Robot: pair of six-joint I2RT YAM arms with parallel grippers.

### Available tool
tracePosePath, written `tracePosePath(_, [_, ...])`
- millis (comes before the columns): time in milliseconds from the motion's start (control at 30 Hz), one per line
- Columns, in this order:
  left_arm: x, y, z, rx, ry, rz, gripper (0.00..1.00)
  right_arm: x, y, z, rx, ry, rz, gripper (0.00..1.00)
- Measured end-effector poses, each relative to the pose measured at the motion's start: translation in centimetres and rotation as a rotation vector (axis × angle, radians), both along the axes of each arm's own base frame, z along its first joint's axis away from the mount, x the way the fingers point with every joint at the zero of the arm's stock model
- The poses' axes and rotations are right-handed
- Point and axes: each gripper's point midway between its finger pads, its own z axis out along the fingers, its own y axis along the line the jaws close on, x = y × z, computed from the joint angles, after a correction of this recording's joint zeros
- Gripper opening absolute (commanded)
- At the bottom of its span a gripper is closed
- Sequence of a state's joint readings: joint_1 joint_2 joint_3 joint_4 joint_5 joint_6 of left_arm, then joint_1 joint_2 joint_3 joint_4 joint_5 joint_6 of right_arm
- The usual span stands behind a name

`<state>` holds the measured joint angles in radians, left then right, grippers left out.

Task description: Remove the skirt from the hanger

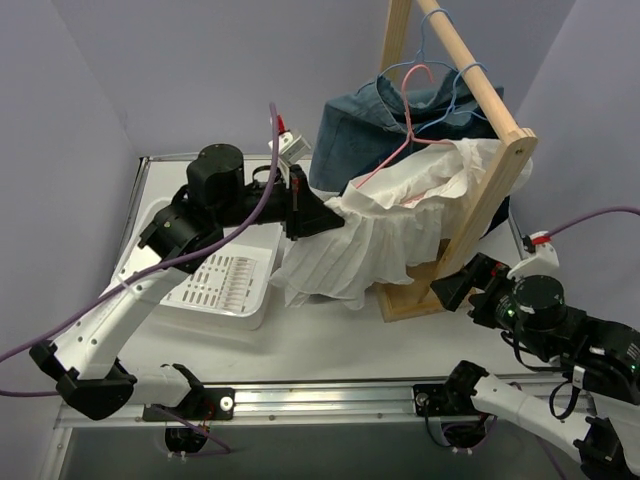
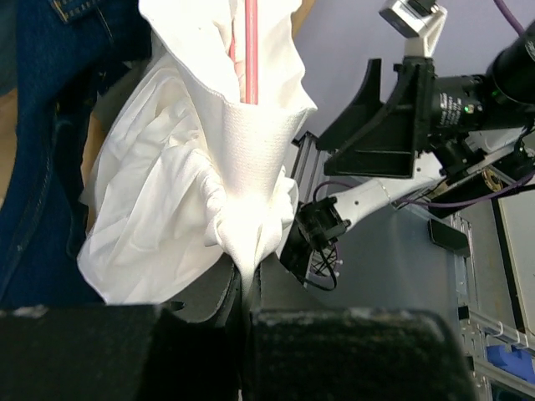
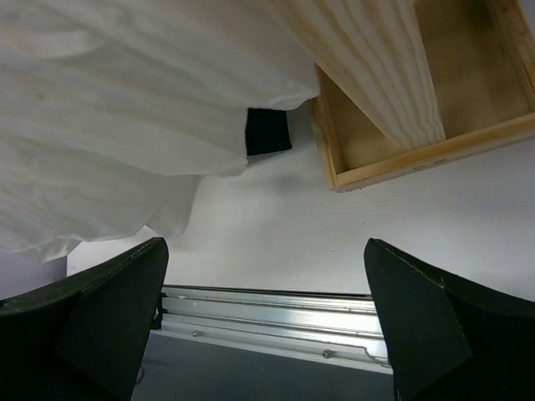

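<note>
The white pleated skirt (image 1: 370, 235) hangs on the pink-red wire hanger (image 1: 408, 125) from the wooden rail and drapes down clear of the table. My left gripper (image 1: 322, 212) is shut on the skirt's gathered top at its left end. In the left wrist view the white fabric (image 2: 242, 184) is pinched between the closed jaws, and the pink hanger wire (image 2: 250, 50) runs inside the fabric fold. My right gripper (image 1: 455, 283) is open and empty, well above the table in front of the rack; its view shows the skirt (image 3: 117, 125) hanging above left.
A wooden rack (image 1: 480, 190) stands at the back right, its base frame (image 3: 418, 163) on the table. A dark-blue denim garment (image 1: 360, 125) and light-blue wire hangers (image 1: 450, 95) hang behind the skirt. A white slotted tray (image 1: 215, 290) lies left.
</note>
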<state>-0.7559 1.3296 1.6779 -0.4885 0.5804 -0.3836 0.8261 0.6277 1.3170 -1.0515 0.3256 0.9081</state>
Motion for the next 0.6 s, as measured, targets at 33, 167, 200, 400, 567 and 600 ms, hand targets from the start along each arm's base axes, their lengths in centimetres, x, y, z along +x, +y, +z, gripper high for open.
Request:
tracePosePath(33, [-0.5, 0.5, -0.1, 0.006, 0.003, 0.001, 0.02, 0.3, 0.3, -0.1, -0.019, 0.006, 0.008, 1.0])
tracePosePath(167, [-2.3, 2.5, -1.0, 0.045, 0.031, 0.007, 0.02, 1.4, 2.1, -0.4, -0.065, 0.021, 0.059, 0.99])
tracePosePath(200, [-2.7, 3.0, -1.3, 0.056, 0.04, 0.008, 0.02, 1.7, 2.7, -0.4, -0.073, 0.023, 0.076, 0.99])
tracePosePath(400, [-5.1, 6.0, -4.0, 0.139, 0.105, 0.034, 0.02, 3.4, 6.0, -0.6, -0.121, 0.039, 0.176, 0.99])
tracePosePath(567, [-6.9, 8.2, -6.0, 0.203, 0.165, 0.056, 0.02, 4.9, 8.8, 0.1, -0.116, 0.021, 0.244, 0.96])
tracePosePath(600, [-7.1, 8.5, -6.4, 0.214, 0.176, 0.059, 0.02, 5.1, 9.3, 0.3, -0.11, 0.015, 0.255, 0.95])
